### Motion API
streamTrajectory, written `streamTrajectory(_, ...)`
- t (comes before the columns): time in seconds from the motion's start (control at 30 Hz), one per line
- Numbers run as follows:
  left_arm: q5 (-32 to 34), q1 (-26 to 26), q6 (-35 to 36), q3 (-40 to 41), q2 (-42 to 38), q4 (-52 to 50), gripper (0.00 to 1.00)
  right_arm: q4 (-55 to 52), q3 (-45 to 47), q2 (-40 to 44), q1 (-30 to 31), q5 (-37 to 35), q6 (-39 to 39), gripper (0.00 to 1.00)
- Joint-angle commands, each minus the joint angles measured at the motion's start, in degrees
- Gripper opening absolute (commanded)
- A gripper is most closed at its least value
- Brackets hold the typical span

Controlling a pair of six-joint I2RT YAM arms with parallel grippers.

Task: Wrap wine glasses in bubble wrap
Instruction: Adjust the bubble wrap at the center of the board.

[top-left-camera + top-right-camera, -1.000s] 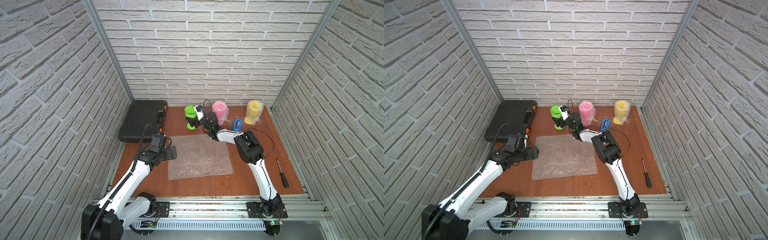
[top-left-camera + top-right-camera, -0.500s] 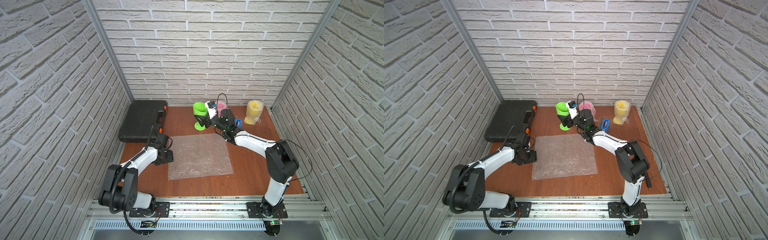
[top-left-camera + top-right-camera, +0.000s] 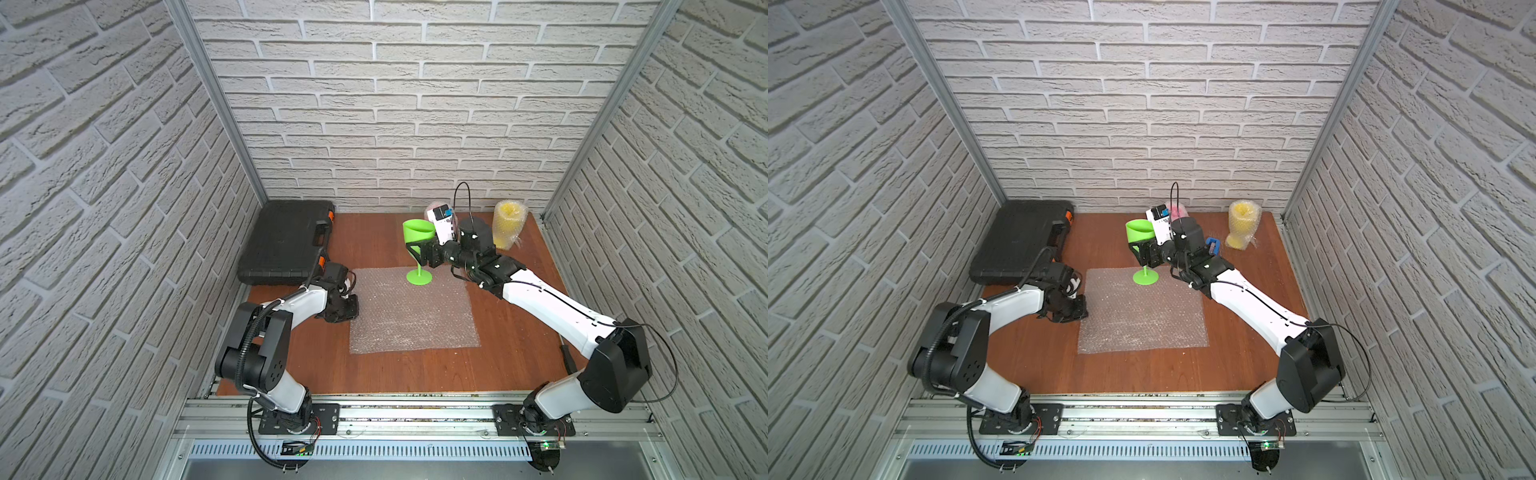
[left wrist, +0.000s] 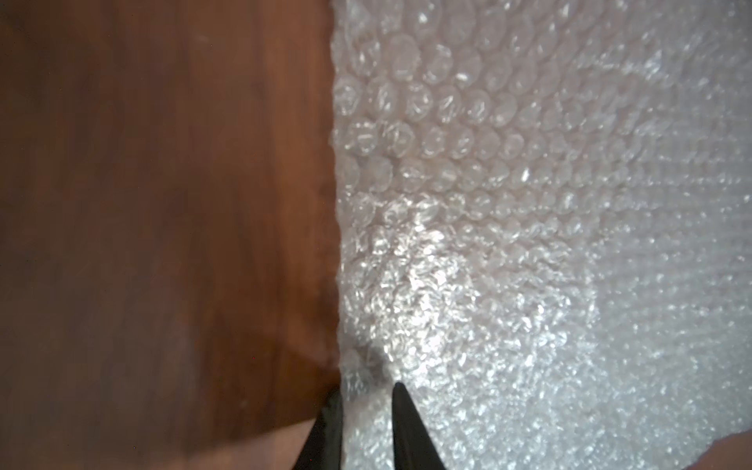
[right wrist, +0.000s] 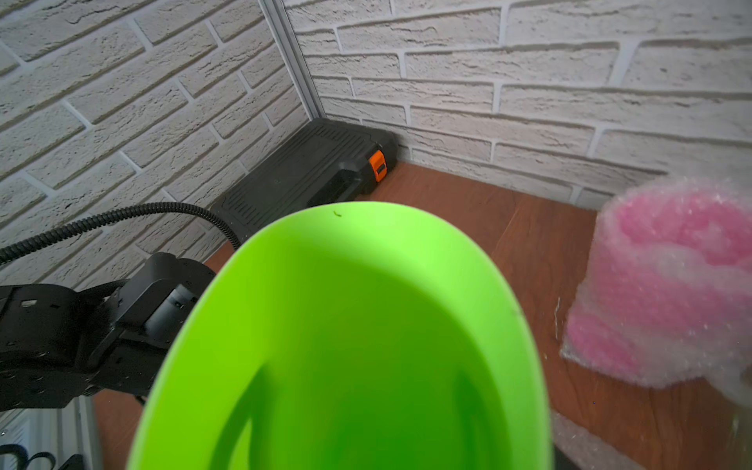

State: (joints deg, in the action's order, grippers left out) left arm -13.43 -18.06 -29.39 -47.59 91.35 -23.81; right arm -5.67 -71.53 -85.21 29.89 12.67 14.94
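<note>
the brown wooden desk (image 3: 415, 374) carries a clear rectangular bubble wrap sheet (image 3: 411, 309) lying flat near its middle. the left hand (image 3: 347, 309) is low at the sheet's left edge; in the left wrist view (image 4: 366, 388) its black fingers (image 4: 409, 431) stand narrow, one over the wood and one over the bubbles, with the sheet's edge between them, though whether they actually pinch it cannot be told. farther in, the right hand (image 3: 419, 249) holds a neon green plastic goblet (image 3: 417, 232) by the lower part of its bowl, roughly upright, its round foot at the far edge of the sheet; whether the foot rests on the wrap or hangs just above it cannot be told. the right wrist view looks down into the green bowl (image 5: 346, 346). along the back wall, a hot pink goblet (image 5: 671, 285) and a neon yellow goblet (image 3: 508, 224) stand upright, each already bundled in bubble wrap, the pink one mostly hidden behind the right wrist in both top views. a small blue tape dispenser (image 3: 1212, 245) sits between them, and a closed black plastic tool case (image 3: 286, 245) with orange latches lies in the far left corner.
</note>
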Motion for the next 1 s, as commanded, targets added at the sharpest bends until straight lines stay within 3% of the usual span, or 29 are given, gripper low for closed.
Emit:
streamTrajectory(0.0, -1.25, -3.9, 0.42, -2.52, 2.81, 1.43, 0.18, -9.62, 0.64, 2.61, 0.61, -0.87, 5.06, 0.59)
streamTrajectory(0.3, -1.53, -12.23, -1.96, -6.91, 5.66, 3.08, 0.07, -27.12, -1.67, 0.78, 0.64, 3.87, 14.88, 0.54)
streamTrajectory(0.47, -1.2, -12.13, 0.37, -5.89, 3.51, 0.46, 0.01, -31.41, -2.99, -3.63, 2.44, 8.7, 19.82, 0.51)
streamTrajectory(0.87, -3.01, -5.41, 6.38, 0.43, -10.7, -12.2, 0.0, -34.37, -7.92, -9.66, 8.6, 6.06, 24.14, 0.47)
streamTrajectory(0.97, -2.94, -3.94, 9.48, -0.11, -11.01, -14.83, 0.0, -34.88, -8.79, -10.64, 9.12, 6.09, 25.07, 0.46)
